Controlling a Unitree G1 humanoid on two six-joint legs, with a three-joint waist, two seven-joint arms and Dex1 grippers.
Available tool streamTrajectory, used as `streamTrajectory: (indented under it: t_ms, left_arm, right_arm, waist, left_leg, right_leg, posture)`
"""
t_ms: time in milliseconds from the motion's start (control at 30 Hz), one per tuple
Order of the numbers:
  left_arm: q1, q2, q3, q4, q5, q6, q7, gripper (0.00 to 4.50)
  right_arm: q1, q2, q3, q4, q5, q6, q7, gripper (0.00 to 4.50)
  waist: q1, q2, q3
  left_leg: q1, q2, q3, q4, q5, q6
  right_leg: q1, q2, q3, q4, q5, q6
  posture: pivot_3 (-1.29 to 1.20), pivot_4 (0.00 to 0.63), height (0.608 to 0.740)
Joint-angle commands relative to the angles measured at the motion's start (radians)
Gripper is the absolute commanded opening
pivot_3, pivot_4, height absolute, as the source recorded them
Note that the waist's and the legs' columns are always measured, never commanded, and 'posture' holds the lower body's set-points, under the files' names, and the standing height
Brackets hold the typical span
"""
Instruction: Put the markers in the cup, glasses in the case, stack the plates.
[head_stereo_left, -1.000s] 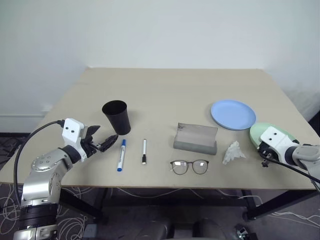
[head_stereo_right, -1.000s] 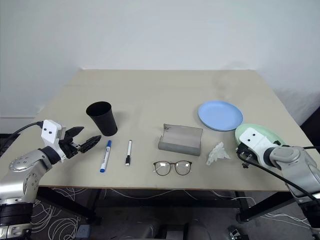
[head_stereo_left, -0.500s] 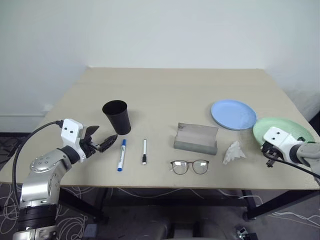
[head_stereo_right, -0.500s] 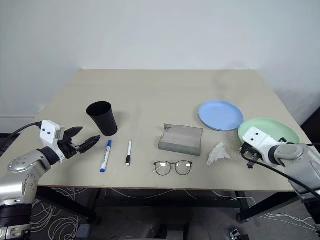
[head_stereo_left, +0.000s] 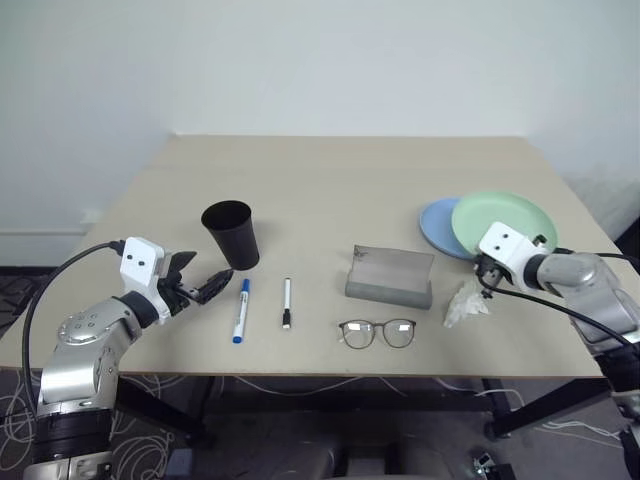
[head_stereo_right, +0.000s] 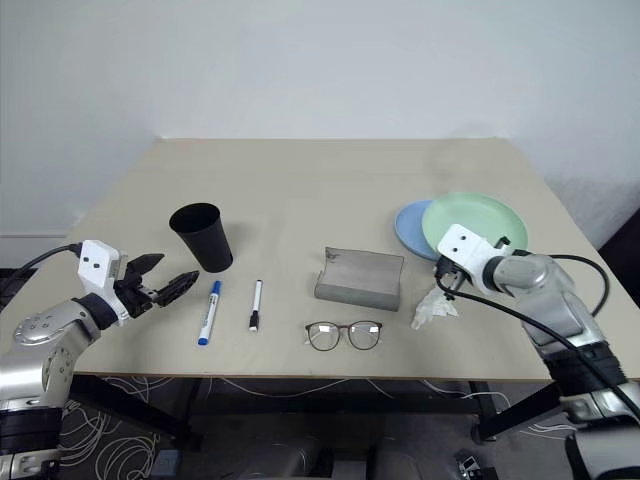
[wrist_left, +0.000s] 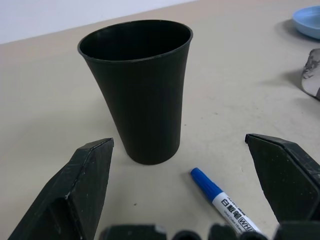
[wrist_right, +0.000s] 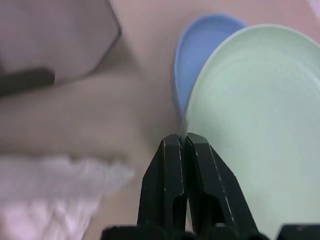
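Note:
My right gripper (head_stereo_left: 485, 270) is shut on the near rim of the mint green plate (head_stereo_left: 505, 222). It holds that plate above the table, overlapping the right part of the light blue plate (head_stereo_left: 435, 224). In the right wrist view the fingers (wrist_right: 172, 165) pinch the green rim, and the blue plate (wrist_right: 200, 55) lies beyond. My left gripper (head_stereo_left: 212, 288) stands open just in front of the black cup (wrist_left: 136, 85), next to the blue-capped marker (head_stereo_left: 240, 310). The thin marker (head_stereo_left: 287, 304), the glasses (head_stereo_left: 378, 332) and the grey-green case (head_stereo_left: 390, 277) lie mid-table.
A crumpled white tissue (head_stereo_left: 468, 303) lies just below my right gripper, right of the case. The table's (head_stereo_left: 330, 180) far half is bare wood. A white wall stands behind it.
My right arm has swung left and away from me, lifting the green plate from the table's right edge to above the blue plate. The left arm has stayed still.

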Motion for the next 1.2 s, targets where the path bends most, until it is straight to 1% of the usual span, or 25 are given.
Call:
streamTrajectory:
  t_ms: [33, 200, 400, 733, 900, 1033, 1133, 1200]
  left_arm:
    - [-0.008, 0.01, 0.028, -0.053, -0.013, -0.005, 0.01, 4.5]
    - [0.014, 0.011, 0.045, -0.074, -0.021, -0.001, 0.021, 4.5]
    - [0.034, 0.012, 0.061, -0.092, -0.027, 0.004, 0.033, 4.5]
    - [0.06, 0.018, 0.094, -0.115, -0.035, 0.01, 0.045, 4.5]
    - [0.062, 0.018, 0.101, -0.12, -0.034, 0.012, 0.045, 4.5]
    - [0.063, 0.018, 0.105, -0.125, -0.034, 0.016, 0.047, 4.5]
    - [0.063, 0.013, 0.113, -0.138, -0.048, 0.025, 0.046, 4.5]
    - [0.062, 0.011, 0.119, -0.149, -0.062, 0.032, 0.04, 4.5]
  right_arm:
    - [-0.108, 0.057, 0.024, 0.171, -0.071, -0.129, -0.061, 0.03]
    - [-0.217, 0.133, 0.04, 0.395, -0.108, -0.265, -0.094, 0.03]
    - [-0.307, 0.202, 0.046, 0.584, -0.135, -0.374, -0.103, 0.03]
    - [-0.373, 0.272, 0.035, 0.697, -0.127, -0.446, -0.048, 0.03]
    - [-0.411, 0.296, 0.036, 0.754, -0.13, -0.483, -0.022, 0.03]
    - [-0.447, 0.309, 0.037, 0.813, -0.142, -0.503, -0.034, 0.94]
    - [-0.47, 0.307, 0.033, 0.837, -0.154, -0.531, -0.075, 1.89]
    - [-0.475, 0.299, 0.026, 0.837, -0.151, -0.538, -0.081, 1.89]
  waist:
    - [0.0, 0.0, 0.0]
    - [-0.005, 0.0, 0.0]
    - [-0.02, 0.0, 0.0]
    - [-0.049, 0.001, 0.0]
    - [-0.053, 0.001, -0.001]
    - [-0.053, 0.001, 0.0]
    - [-0.053, 0.001, 0.0]
    - [-0.052, 0.001, 0.0]
  left_leg:
    - [0.0, 0.0, 0.0, 0.0, 0.001, -0.002]
    - [0.0, 0.002, 0.001, 0.0, 0.002, -0.005]
    - [0.0, 0.005, 0.001, 0.0, 0.001, -0.008]
    - [0.001, 0.007, 0.001, 0.0, 0.003, -0.011]
    - [0.003, 0.008, 0.001, 0.0, 0.004, -0.012]
    - [0.003, 0.009, 0.001, 0.0, 0.003, -0.012]
    - [0.003, 0.01, 0.001, 0.0, 0.004, -0.012]
    - [0.003, 0.01, 0.001, 0.0, 0.004, -0.012]
  right_leg:
    - [0.0, 0.0, 0.0, 0.0, 0.0, 0.0]
    - [-0.001, 0.005, 0.002, 0.0, 0.001, -0.002]
    - [-0.001, 0.007, 0.003, 0.0, 0.003, -0.004]
    - [-0.001, 0.009, 0.003, 0.002, 0.005, -0.007]
    - [-0.001, 0.01, 0.003, 0.003, 0.006, -0.009]
    - [-0.001, 0.011, 0.002, 0.004, 0.007, -0.011]
    - [-0.001, 0.012, 0.002, 0.004, 0.008, -0.013]
    - [-0.001, 0.012, 0.002, 0.004, 0.008, -0.013]
  posture:
    - [0.0, 0.0, 0.74]
    - [0.0, 0.0, 0.74]
    - [0.0, 0.0, 0.74]
    - [0.0, 0.0, 0.74]
    - [0.0, 0.0, 0.74]
    - [0.0, 0.0, 0.74]
    - [0.0, 0.0, 0.74]
    - [0.0, 0.0, 0.74]
